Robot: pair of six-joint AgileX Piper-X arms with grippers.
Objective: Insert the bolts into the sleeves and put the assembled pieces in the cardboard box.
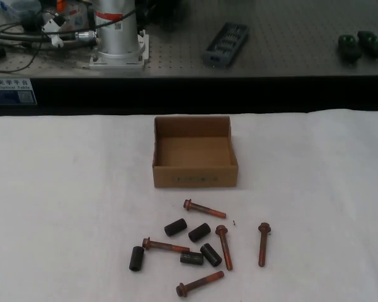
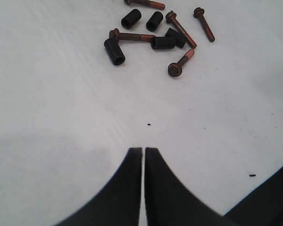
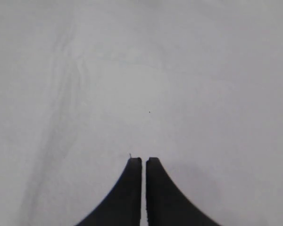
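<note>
Logging the back row beyond the white sheet (image 1: 63,207), left to right: tangled cables (image 1: 19,38), a metal post (image 1: 116,28) on a base plate, a dark ribbed rack (image 1: 225,43), and two green-and-black pieces (image 1: 361,45). Noting all of these well apart from the work area.

Finding the cardboard box (image 1: 195,165) mid-bench on the sheet, open side up, bare cardboard floor showing. Noting its near wall standing between that floor and the loose parts in front.

Recording those parts left to right, none assembled:
- sleeve S1 (image 1: 137,258), close beside bolt B1's head at the left edge.
- bolt B1 (image 1: 166,245), tip pointing at sleeve S3 (image 1: 191,258); not managing to tell touching from just short.
- sleeve S2 (image 1: 175,227) and sleeve S4 (image 1: 199,232), lying side by side.
- bolt B2 (image 1: 199,284), nearest the arms.
- bolt B3 (image 1: 203,209), nearest the box.
- sleeve S5 (image 1: 210,254), wedged between S3 and bolt B4 (image 1: 224,246), crowding both.
- bolt B5 (image 1: 263,243), apart at the right.

Observing the left end effector (image 2: 143,150) clenched, only a thin slit between the fingers, gripping nothing, hanging over bare sheet with the parts ahead of it.

Observing the right end effector (image 3: 144,160) likewise clenched on nothing, over plain wrinkled sheet.
</note>
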